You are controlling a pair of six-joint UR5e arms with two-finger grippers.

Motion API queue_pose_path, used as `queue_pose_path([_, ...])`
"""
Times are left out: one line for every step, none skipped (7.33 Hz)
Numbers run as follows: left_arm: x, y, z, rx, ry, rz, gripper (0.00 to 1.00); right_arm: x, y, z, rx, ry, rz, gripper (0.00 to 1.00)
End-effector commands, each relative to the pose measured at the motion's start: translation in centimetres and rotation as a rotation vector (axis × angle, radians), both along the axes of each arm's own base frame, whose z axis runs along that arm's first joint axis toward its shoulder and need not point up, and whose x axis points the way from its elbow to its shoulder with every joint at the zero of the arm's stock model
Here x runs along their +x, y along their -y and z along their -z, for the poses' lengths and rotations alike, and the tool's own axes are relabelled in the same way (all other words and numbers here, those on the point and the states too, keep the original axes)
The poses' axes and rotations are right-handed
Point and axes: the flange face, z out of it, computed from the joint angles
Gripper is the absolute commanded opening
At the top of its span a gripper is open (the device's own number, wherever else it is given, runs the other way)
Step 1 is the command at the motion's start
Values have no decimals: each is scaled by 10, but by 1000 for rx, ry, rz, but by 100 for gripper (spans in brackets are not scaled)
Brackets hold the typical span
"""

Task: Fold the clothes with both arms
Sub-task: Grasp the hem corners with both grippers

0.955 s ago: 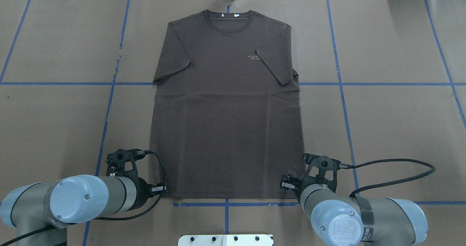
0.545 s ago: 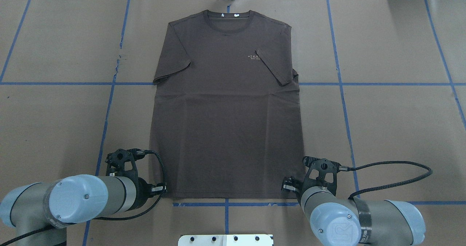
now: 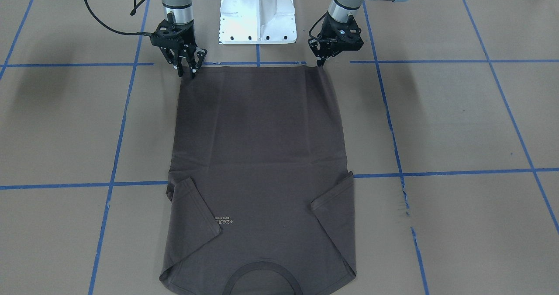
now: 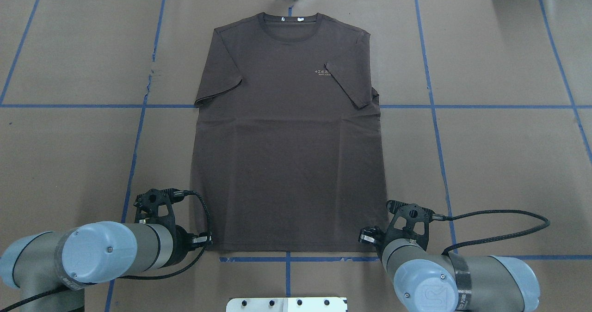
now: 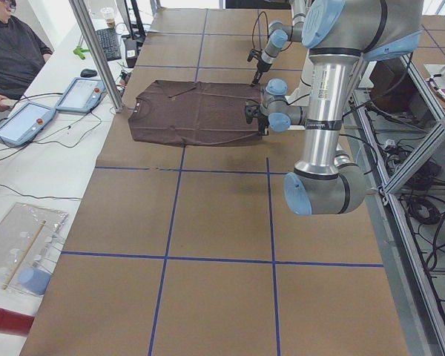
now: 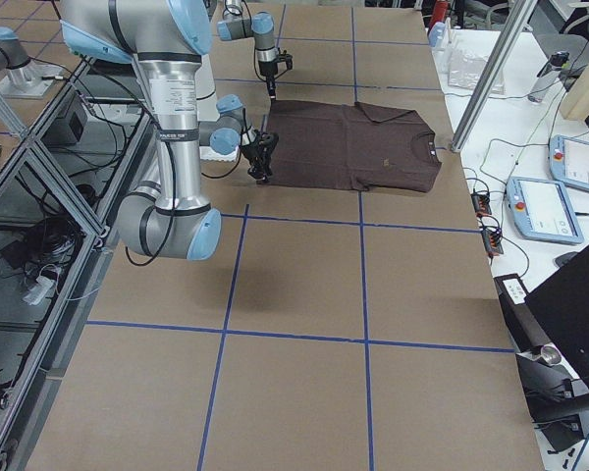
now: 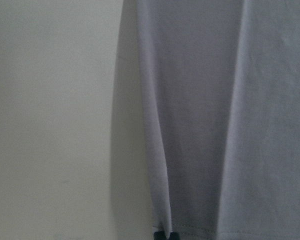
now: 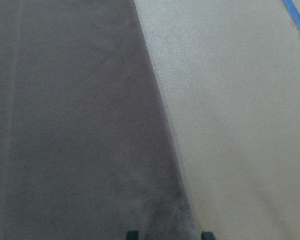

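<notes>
The dark grey-brown T-shirt (image 4: 286, 141) lies flat on the brown table, collar at the far side, both sleeves folded in; it also shows in the front view (image 3: 257, 155). My left gripper (image 4: 206, 240) sits at the near-left hem corner, and in the front view (image 3: 322, 64) and the left wrist view (image 7: 164, 235) its fingers are pinched together on that corner. My right gripper (image 4: 365, 235) is at the near-right hem corner. In the front view (image 3: 187, 71) and the right wrist view (image 8: 170, 234) its fingertips stand apart on either side of the corner.
The white pedestal base (image 3: 257, 11) stands just behind the hem between the arms. Blue tape lines (image 4: 138, 131) grid the table. An operator (image 5: 7, 52) and tablets (image 5: 81, 93) are past the far edge, by a metal post (image 5: 96, 52).
The right arm has lowered a little, bringing its gripper closer over the hem corner. The left arm and the shirt have not moved.
</notes>
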Motion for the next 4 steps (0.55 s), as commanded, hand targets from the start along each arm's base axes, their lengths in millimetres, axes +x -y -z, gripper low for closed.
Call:
queue_pose_path([0,-1,1,1,-3,0,0,-2,-4,0,-5,4,0,0])
queue_pose_path([-2,0,2,2,-5,1,0,-2,-4,3,-5,9,0,0])
queue_pose_path([-1,-1,3,2,-6,0,0,-2,-4,3,-6,10,1,0])
queue_pose_path([-1,-1,3,2,-5,0,0,-1,-3,6,-5,16,2,0])
